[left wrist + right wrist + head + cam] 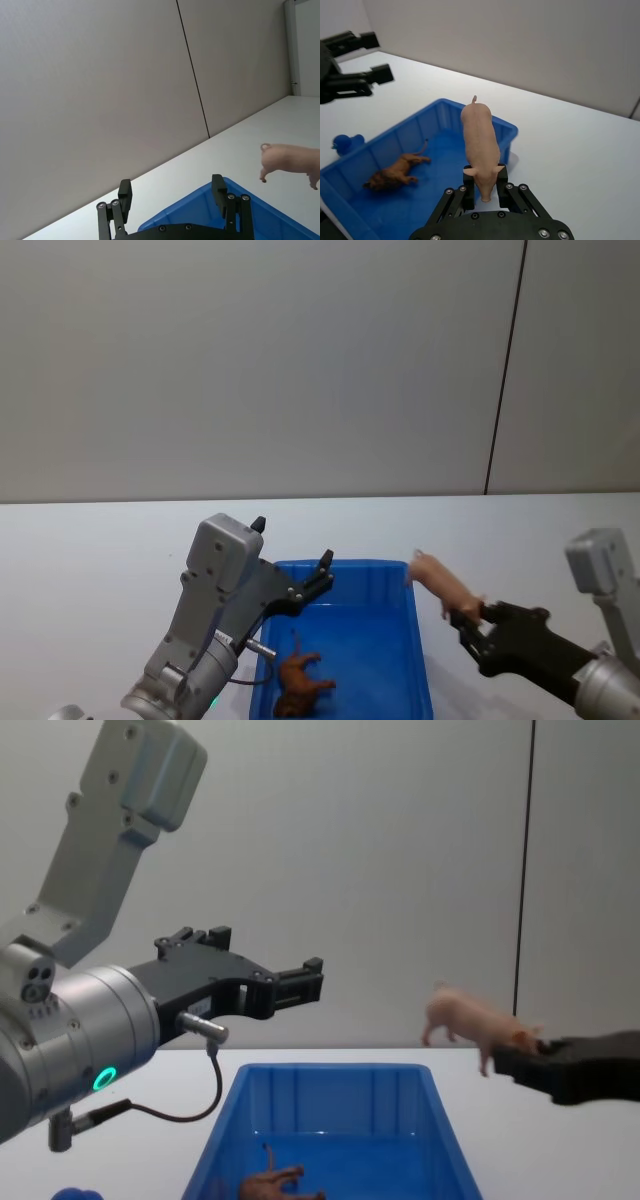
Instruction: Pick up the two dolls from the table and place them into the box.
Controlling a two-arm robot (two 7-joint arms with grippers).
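Carrying the pale pink toy pig (440,582), right gripper (463,618) fingers clamped on its head, probably about over the big blue plastic box's (420,665) right rim. Reddish-brown toy animal (300,680) lies inside. Left gripper (171,186) hovers spread, empty. Next: move pig inward, release.

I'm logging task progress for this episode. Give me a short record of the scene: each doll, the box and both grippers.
pink pig doll: held by its head in the right gripper, in the air near the right rim of the box
brown lion doll: lying on its side on the box floor
box: blue, open-topped, on the white table
left gripper: fingers open, empty, raised over the box's left side
right gripper: fingers shut on the pig
progress: one doll in, one not yet
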